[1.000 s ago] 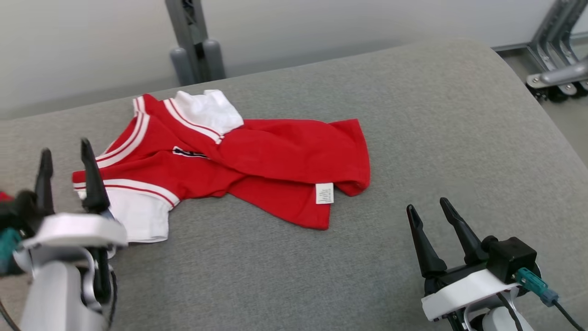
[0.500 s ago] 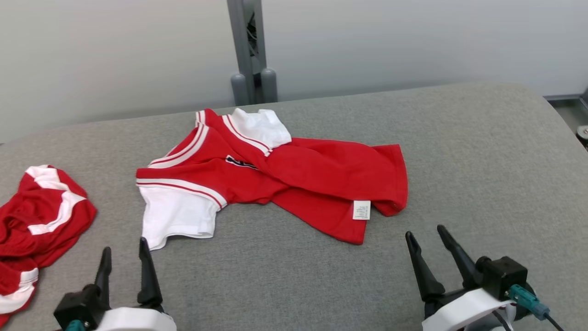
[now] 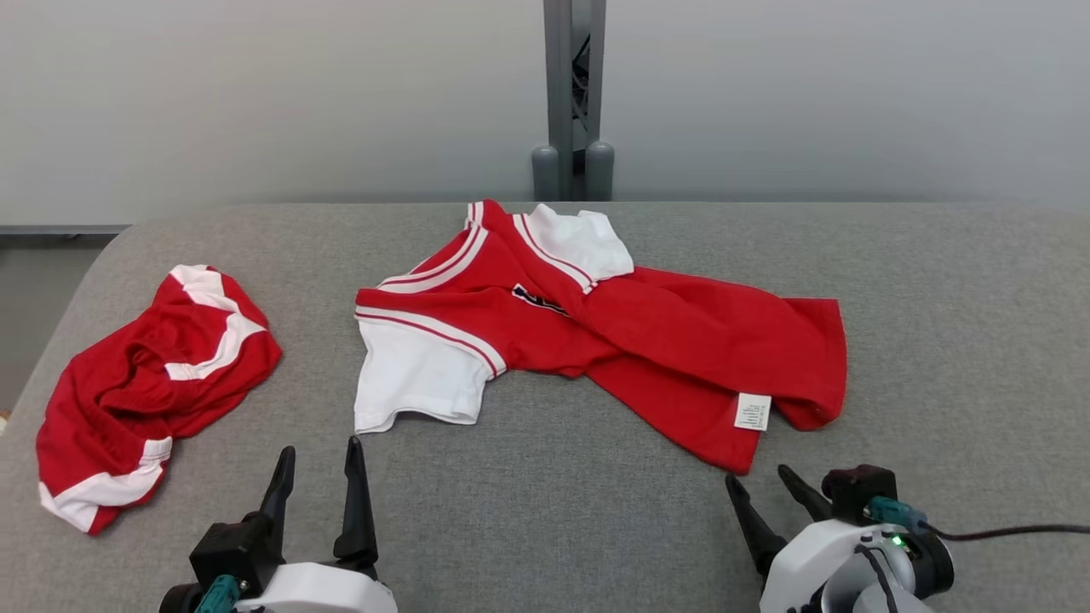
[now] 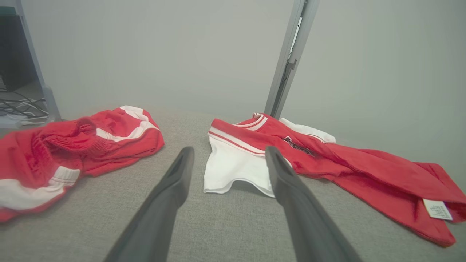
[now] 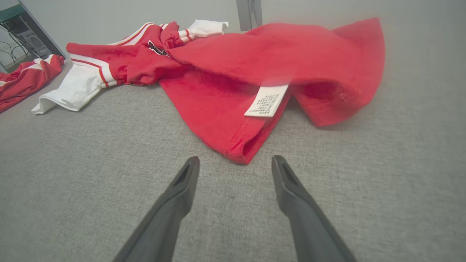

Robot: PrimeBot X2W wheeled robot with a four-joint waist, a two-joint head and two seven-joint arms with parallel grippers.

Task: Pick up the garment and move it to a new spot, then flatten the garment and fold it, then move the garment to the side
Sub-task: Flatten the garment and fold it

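A red shirt point(image 3: 647, 332) with white sleeves and striped trim lies crumpled and twisted on the grey cushioned surface point(image 3: 937, 298), its white label point(image 3: 753, 411) facing up near the hem. My left gripper point(image 3: 321, 449) is open, just in front of the shirt's white sleeve point(image 3: 417, 383), apart from it. In the left wrist view the sleeve point(image 4: 233, 171) lies between and beyond the open left gripper point(image 4: 229, 150). My right gripper point(image 3: 757, 477) is open, close to the red hem corner point(image 5: 240, 153), not touching; the right wrist view shows the right gripper point(image 5: 236, 159) with nothing in it.
A second red and white garment point(image 3: 145, 375) lies bunched near the surface's left edge. A grey metal post point(image 3: 572, 94) stands behind the surface against a pale wall. The surface's left edge drops off at the left point(image 3: 77, 289).
The head camera has swung, so the whole picture shifted and the second garment came into view. Both grippers now sit lower in the frame. The shirt lies as before.
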